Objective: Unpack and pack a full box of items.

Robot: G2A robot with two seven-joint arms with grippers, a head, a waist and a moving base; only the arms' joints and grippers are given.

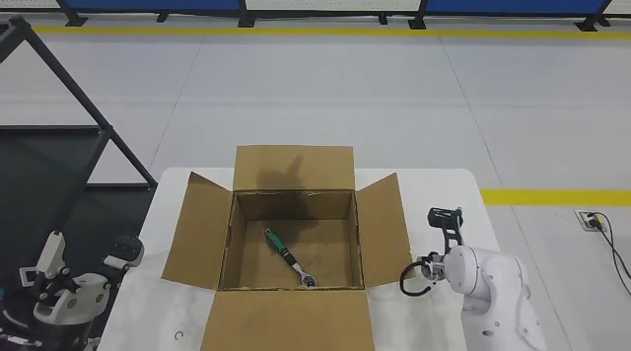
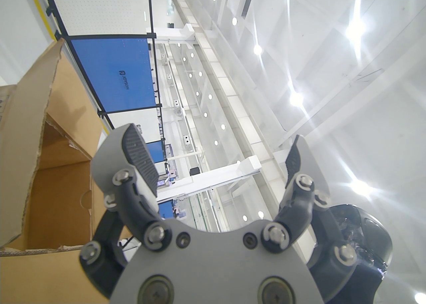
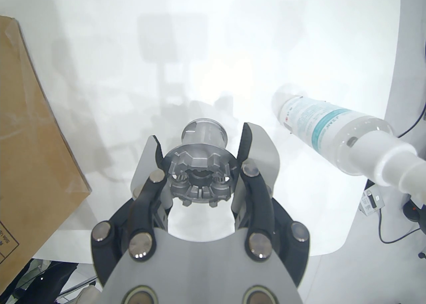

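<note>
An open cardboard box (image 1: pixel 197 238) sits mid-table with all flaps folded out. Inside on its floor lies a ratchet wrench (image 1: pixel 289 255) with a green handle. To the right of the box, low over the white table, my right gripper (image 3: pixel 199 139) (image 1: pixel 436 262) is shut on a grey toothed metal part (image 3: pixel 199 165). A white spray bottle (image 3: pixel 329 140) stands on the table beside that gripper. My left gripper (image 2: pixel 214 139) (image 1: pixel 87 252) is off the table's left edge, open and pointing upward, nothing between its pads. The box's left flap (image 2: pixel 36 112) is near it.
The box's right flap (image 3: pixel 30 152) lies close to the right gripper. The table's right edge (image 3: pixel 372 192) runs just past the bottle, with cables on the floor beyond. A dark metal frame (image 1: pixel 69 105) stands at the left of the table.
</note>
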